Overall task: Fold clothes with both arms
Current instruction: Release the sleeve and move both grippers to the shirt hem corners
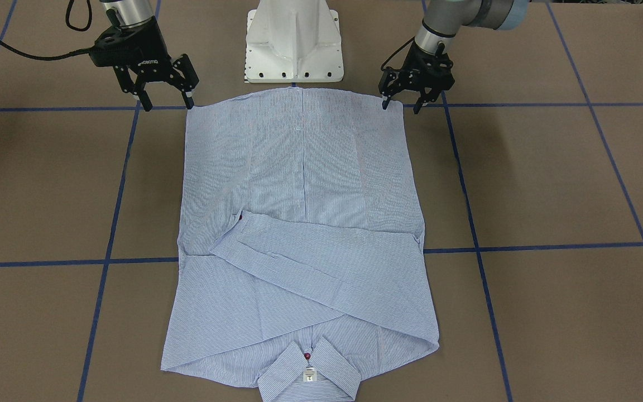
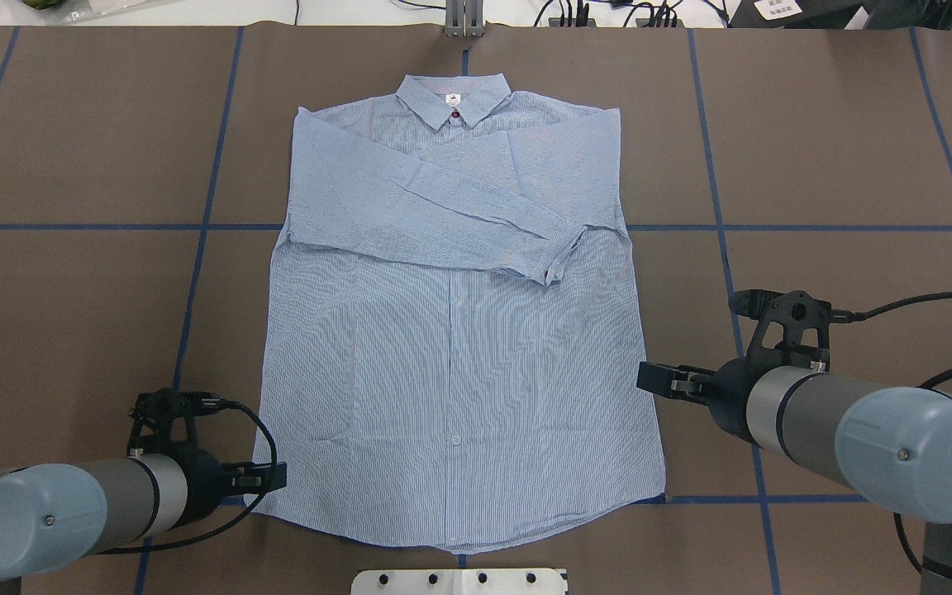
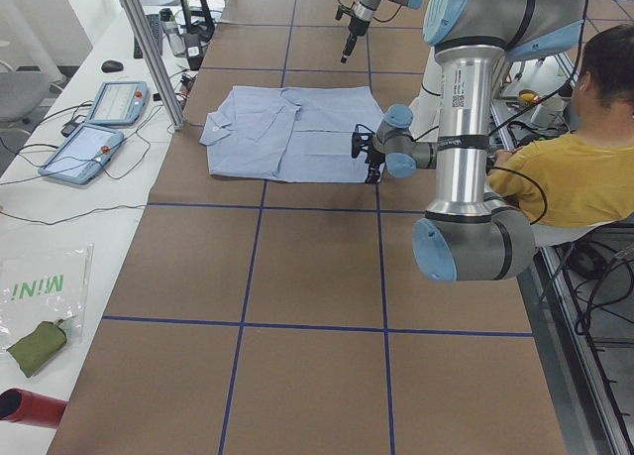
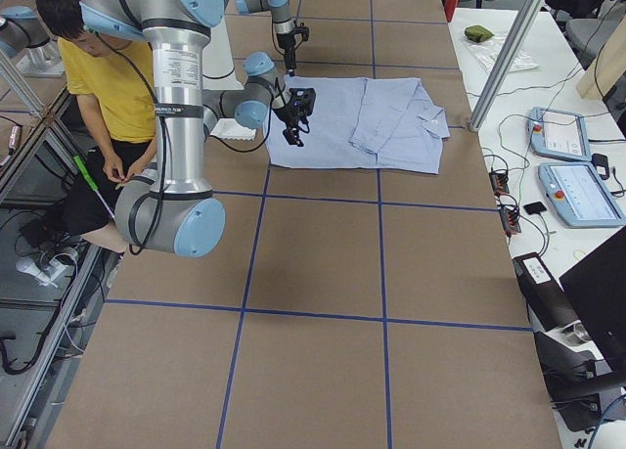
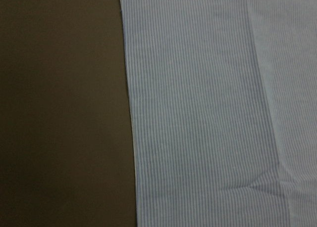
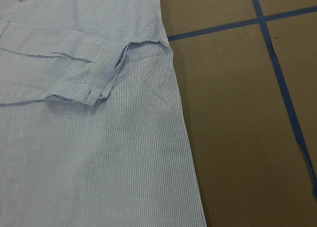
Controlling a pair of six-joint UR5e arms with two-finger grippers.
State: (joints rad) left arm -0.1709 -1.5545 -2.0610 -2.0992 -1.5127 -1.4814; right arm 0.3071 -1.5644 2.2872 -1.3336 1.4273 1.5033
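At mid-table, on the brown paper-covered table [image 2: 71,330] with a blue tape grid, the light blue, finely white-striped long-sleeved button-up shirt [image 2: 459,355] is laid flat, front up. The collar [image 2: 453,97] is at the far side, the hem is near the robot, and both sleeves [image 2: 443,207] are crossed over the chest. The silver-grey jointed left arm [image 2: 71,504] is brought in at the hem's left corner, and the silver-grey jointed right arm [image 2: 856,421] at the shirt's right edge.

The black two-finger left claw [image 1: 400,107] is spread with nothing pinched. One fingertip is at the hem corner, the other over bare table. It is judged low from the close wrist view. The black two-finger right claw [image 1: 167,103] is also spread and empty, just beside the other hem corner and apparently held higher.

Risks, as judged:
- A skewed fold, if the corners are gripped at unequal heights.
- Only the top layer caught, or the paper cover pinched with it.
- Crossed sleeves dragged out of place as the hem is carried toward the collar.
- The right corner missed, if that claw is lowered beside the cloth.

Around: the white pedestal base [image 1: 293,42] is set just behind the hem, so room there is tight. A seated operator in a yellow top [image 3: 565,177] is seen behind the robot. Two blue-framed teach pendants [image 3: 87,150] are seen on a side bench, well apart from the shirt. The crossed sleeves lie in the fold path.
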